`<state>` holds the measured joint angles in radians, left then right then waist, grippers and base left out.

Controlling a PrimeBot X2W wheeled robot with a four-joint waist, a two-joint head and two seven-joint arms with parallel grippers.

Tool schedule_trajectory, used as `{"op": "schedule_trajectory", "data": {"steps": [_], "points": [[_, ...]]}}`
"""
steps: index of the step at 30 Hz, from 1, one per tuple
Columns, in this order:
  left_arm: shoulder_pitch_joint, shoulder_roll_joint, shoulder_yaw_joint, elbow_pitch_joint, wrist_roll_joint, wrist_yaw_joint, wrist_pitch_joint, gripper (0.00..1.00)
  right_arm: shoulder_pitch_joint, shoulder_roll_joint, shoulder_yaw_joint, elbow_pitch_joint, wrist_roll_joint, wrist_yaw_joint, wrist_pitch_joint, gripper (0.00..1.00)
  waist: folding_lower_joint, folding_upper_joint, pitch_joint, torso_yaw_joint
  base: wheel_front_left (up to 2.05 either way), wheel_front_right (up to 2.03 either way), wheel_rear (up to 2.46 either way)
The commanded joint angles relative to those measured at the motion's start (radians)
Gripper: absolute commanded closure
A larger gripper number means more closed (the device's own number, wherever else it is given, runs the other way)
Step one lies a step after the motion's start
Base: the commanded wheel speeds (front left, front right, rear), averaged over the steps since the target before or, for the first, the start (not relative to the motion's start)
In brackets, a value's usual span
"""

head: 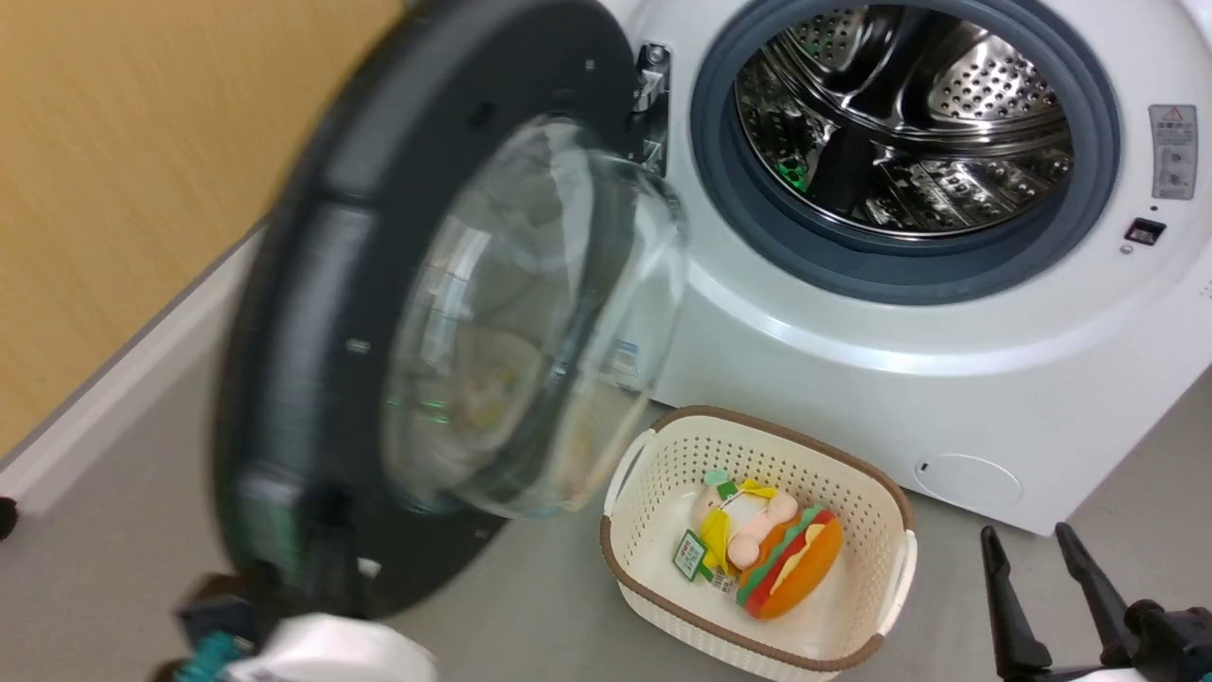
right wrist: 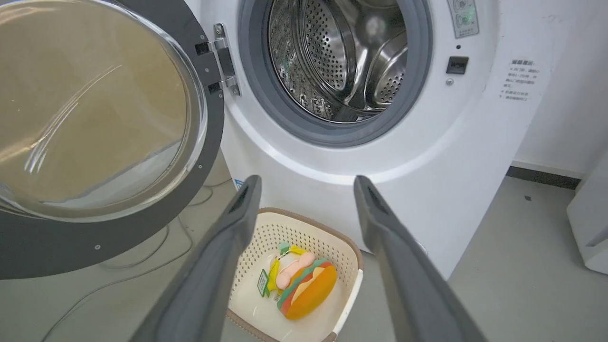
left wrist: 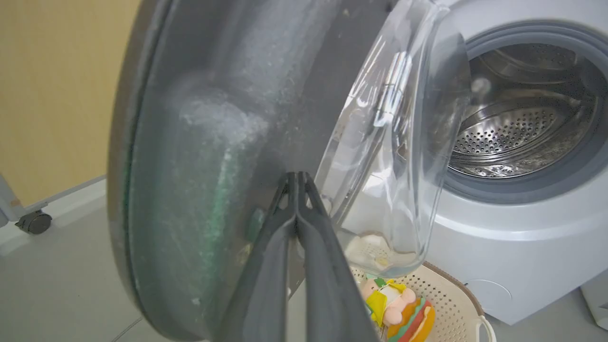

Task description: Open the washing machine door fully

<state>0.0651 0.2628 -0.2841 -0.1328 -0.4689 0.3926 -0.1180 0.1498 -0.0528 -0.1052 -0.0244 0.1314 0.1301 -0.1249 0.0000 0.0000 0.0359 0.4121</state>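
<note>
The washing machine door [head: 312, 313] stands swung out left of the washing machine [head: 852, 398], and the left gripper [left wrist: 297, 179], clenched on nothing, merely presses its dark inner ring, so it could skid off and lose the push, while the right gripper [right wrist: 306, 179] hangs spread apart, near right.

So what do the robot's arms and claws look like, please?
The left claw and the right claw each have two long, dark grey, matte fingers that taper to narrow tips. In the head view, the left forearm is a rounded white shell, with a teal part beside it.
</note>
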Motion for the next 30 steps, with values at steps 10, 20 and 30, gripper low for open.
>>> {"op": "schedule_trajectory", "data": {"steps": [10,20,30], "points": [[-0.171,0.076,0.201,0.247,-0.133,-0.095,-0.09,1.0,-0.019,0.003,0.0,-0.016,-0.011,0.001,0.014,0.0,0.0,0.0,0.021,-0.064,0.0,0.0,0.0],[-0.304,0.139,0.284,0.492,-0.15,-0.178,-0.134,1.0,-0.037,0.003,-0.002,-0.024,-0.02,0.001,0.023,0.0,0.0,0.0,0.056,-0.098,0.0,0.0,0.0],[-0.431,0.174,0.365,0.699,-0.086,-0.243,-0.143,1.0,-0.05,0.003,0.001,-0.022,-0.028,0.001,0.028,0.0,0.0,0.0,0.058,-0.12,0.0,0.0,0.0]]}}
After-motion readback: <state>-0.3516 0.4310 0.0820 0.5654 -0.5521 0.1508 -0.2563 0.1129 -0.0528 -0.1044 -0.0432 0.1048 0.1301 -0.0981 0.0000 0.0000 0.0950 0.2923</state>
